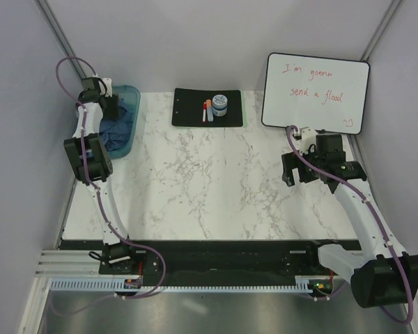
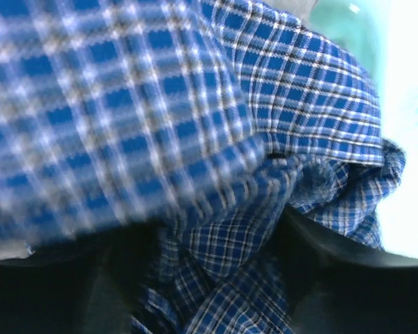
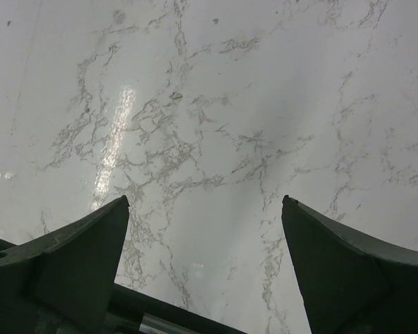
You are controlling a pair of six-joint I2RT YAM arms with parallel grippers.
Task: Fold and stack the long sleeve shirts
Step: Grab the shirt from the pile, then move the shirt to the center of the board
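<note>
- Top external view: I see the teal tub (image 1: 134, 122) at the far left edge of the marble table (image 1: 216, 188); the blue-and-white check shirt (image 1: 118, 132) lies bunched inside it.
- Left wrist view: the check cloth fills nearly the whole frame in crumpled folds; the nearest fold is blurred; the tub's teal wall shows at the upper right.
- My left gripper (image 1: 111, 106) reaches down into the tub onto the shirt; its dark fingers (image 2: 348, 278) show at the bottom of the wrist view with cloth bunched between them; I cannot tell whether the jaws grip the cloth.
- My right gripper (image 3: 205, 202) hangs over bare marble on the right, well apart from the tub; its jaws are spread wide and hold nothing.
- A black mat (image 1: 188, 111) at the far middle carries 1 small round jar (image 1: 219, 106) with a blue-and-white label, too small to read; small pens (image 1: 206, 111) lie just beside the jar.
- A whiteboard (image 1: 315, 118) leans at the far right; red handwriting in 2 lines reads "I'm gonna send a flood", with a small doodle at the lower right.
</note>
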